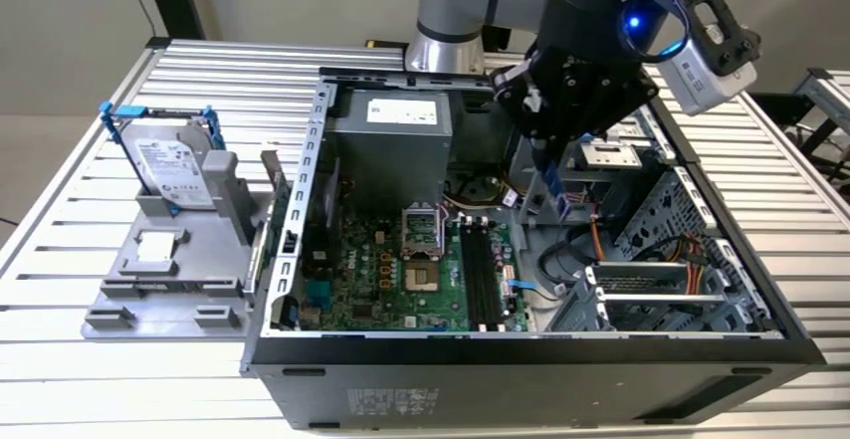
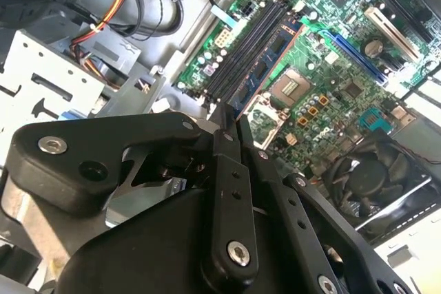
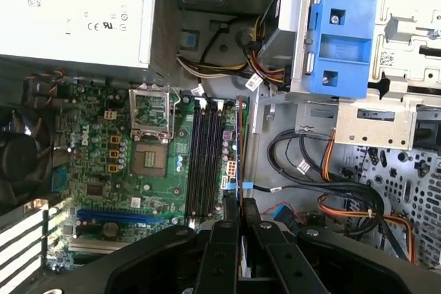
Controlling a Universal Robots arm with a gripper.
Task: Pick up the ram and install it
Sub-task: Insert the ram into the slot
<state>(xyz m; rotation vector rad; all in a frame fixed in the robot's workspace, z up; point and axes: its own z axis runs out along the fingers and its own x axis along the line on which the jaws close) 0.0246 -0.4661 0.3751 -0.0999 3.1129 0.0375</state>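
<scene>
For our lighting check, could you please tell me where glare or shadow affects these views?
Exterior view: a blue light glows on the arm, and the computer case is dim inside. First wrist view: the power supply is washed out. Second wrist view: the end effector gripping the ram is a dark mass, while glare bleaches part of the motherboard.

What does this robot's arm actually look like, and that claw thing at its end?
The arm is a silvery-grey tube with a blue cap at its joint. A black wrist block carries a glowing blue light and a grey box. The gripper is matte black, with hinged links, silver screws and slim jaws.
</scene>
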